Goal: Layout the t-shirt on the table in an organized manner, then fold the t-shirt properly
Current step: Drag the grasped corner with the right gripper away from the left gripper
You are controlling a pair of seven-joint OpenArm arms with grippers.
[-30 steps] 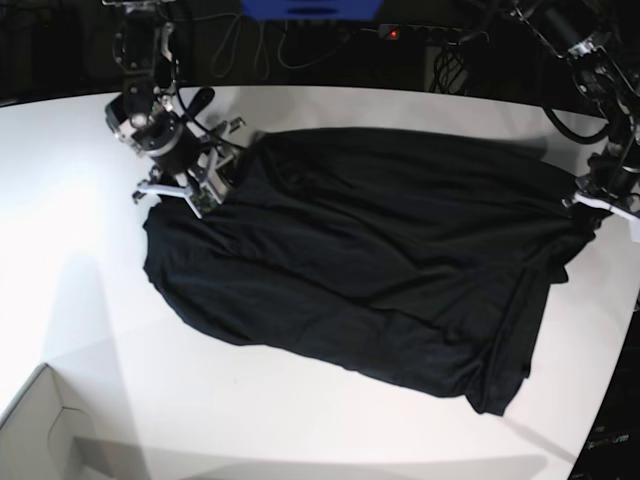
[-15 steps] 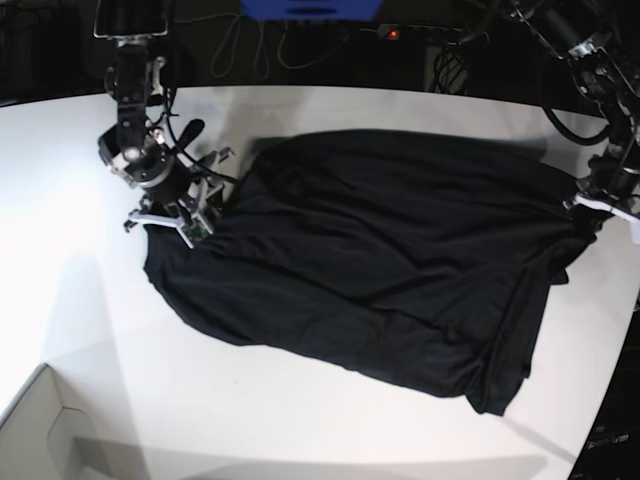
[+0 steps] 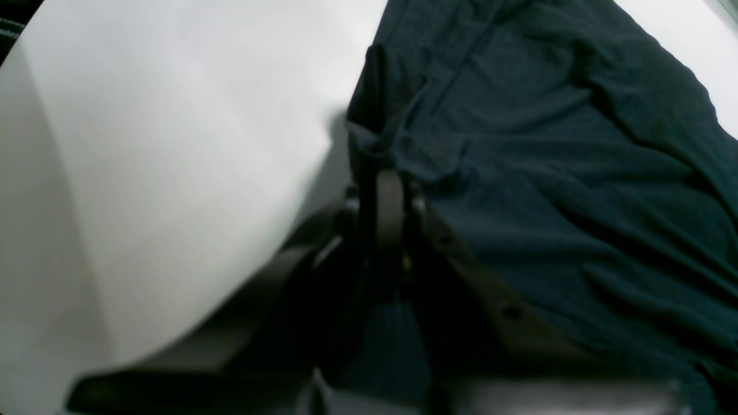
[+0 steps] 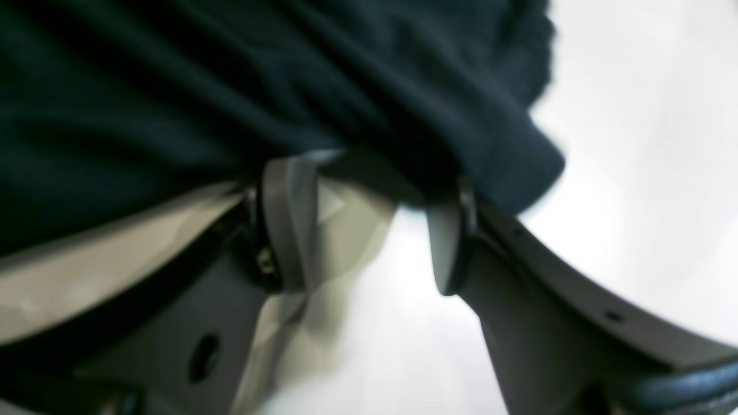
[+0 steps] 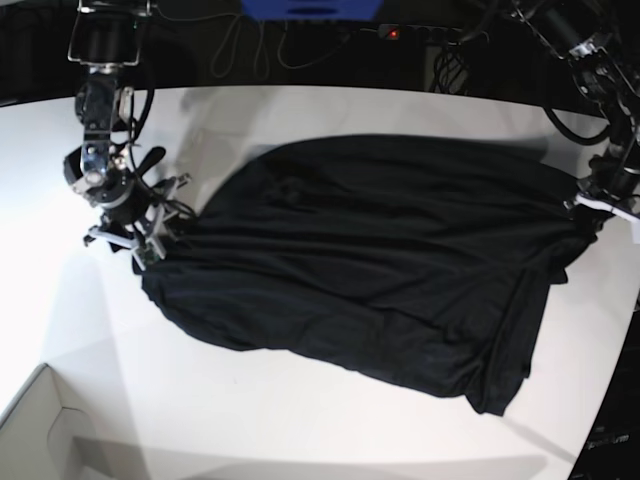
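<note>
The black t-shirt (image 5: 380, 260) lies spread and wrinkled across the white table (image 5: 300, 420). My right gripper (image 5: 145, 235) is at the shirt's left corner. In the right wrist view its jaws (image 4: 369, 184) stand apart, with a bunched fold of the shirt (image 4: 230, 86) lying across the fingertips and bare table (image 4: 634, 173) showing between them. My left gripper (image 5: 597, 203) is at the shirt's right edge, near the table's rim. In the left wrist view it (image 3: 383, 173) is shut on a pinched fold of the shirt (image 3: 548, 173), with the table (image 3: 173, 144) beside it.
A white box corner (image 5: 40, 430) sits at the front left. Cables and a power strip with a red light (image 5: 395, 33) run behind the table. The table's curved edge (image 5: 620, 330) passes close to the shirt's right side.
My right gripper has moved left and toward the front. The shirt's upper-left edge lies about where it was. The left arm has not moved.
</note>
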